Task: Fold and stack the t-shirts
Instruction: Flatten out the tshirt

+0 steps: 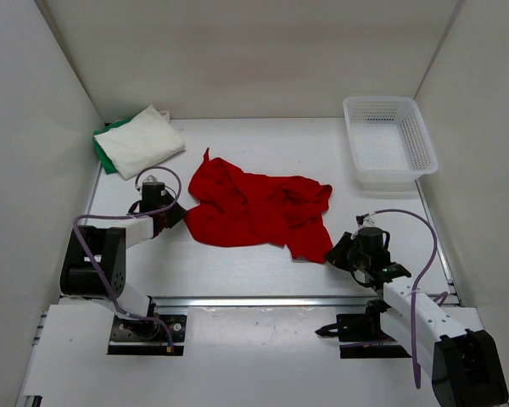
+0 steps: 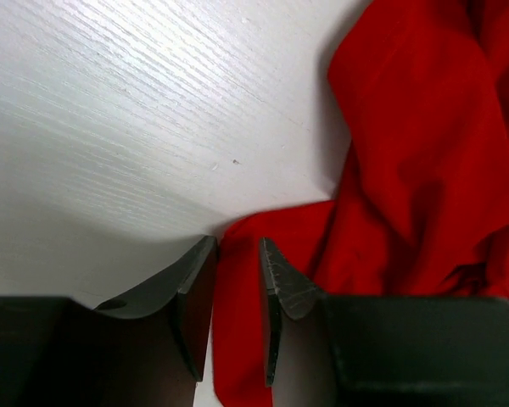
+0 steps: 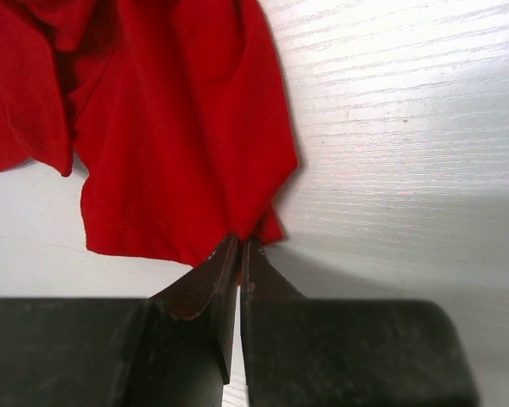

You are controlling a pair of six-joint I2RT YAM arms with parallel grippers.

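The right gripper (image 3: pixel 240 242) is pinching a lower corner of the red t-shirt (image 3: pixel 178 127), its two fingers (image 3: pixel 205 275) pressing almost together with only a sliver of cloth between the tips. In the top view this right gripper (image 1: pixel 335 253) is sitting low at the near right corner of the shirt, against the table (image 1: pixel 237 271).

The left gripper (image 2: pixel 237 246) is standing a narrow way open over the shirt's left edge. A fold of the red t-shirt (image 2: pixel 424 153) is lying in the gap between its fingers (image 2: pixel 199 280) and filling it, though the jaws are not meeting on it. From above, the left gripper (image 1: pixel 171 217) is touching the shirt's left side.

The red t-shirt (image 1: pixel 254 212) is lying crumpled and unfolded across the middle of the table, between the two arms. The white t-shirt (image 1: pixel 140 140) is resting folded at the far left corner, on top of the green t-shirt (image 1: pixel 104 155), which is peeking out along its left side.

The white mesh basket (image 1: pixel 386 144) is sitting at the far right, well apart from the shirts, with its mesh floor and walls showing.
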